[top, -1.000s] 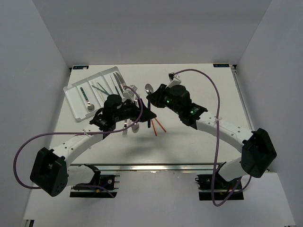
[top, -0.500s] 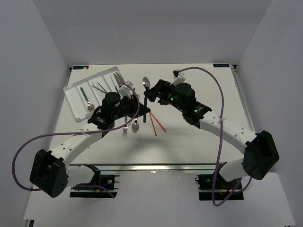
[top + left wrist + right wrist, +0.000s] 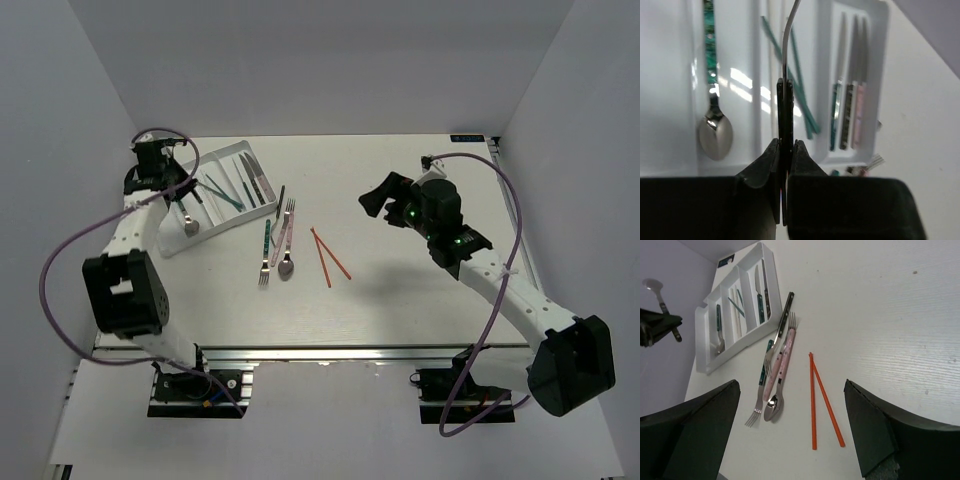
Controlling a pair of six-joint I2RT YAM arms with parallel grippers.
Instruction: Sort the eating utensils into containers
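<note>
My left gripper (image 3: 786, 145) is shut on the black handle of a spoon (image 3: 785, 60), whose metal stem rises away from the fingers. It hangs above the white tray (image 3: 160, 232), at its left end (image 3: 176, 187). The right wrist view shows that spoon's bowl (image 3: 652, 285) in the air. In the tray lie a teal-handled spoon (image 3: 714, 131), teal chopsticks (image 3: 799, 100) and three knives (image 3: 850, 95). My right gripper (image 3: 791, 385) is open, high over the table. Below it are two orange chopsticks (image 3: 813, 405), a teal fork (image 3: 760, 395), pink-handled utensils (image 3: 782, 365) and a black-handled one (image 3: 786, 315).
The loose utensils lie just right of the tray (image 3: 702, 352), near the table's middle. White walls close in the left, back and right sides. My right arm (image 3: 500, 280) stretches over the right half of the table.
Both grippers met at the table's middle around the black-handled spoon. Now the left one holds it alone and has swung to the tray. The right one has opened and drawn back right.
</note>
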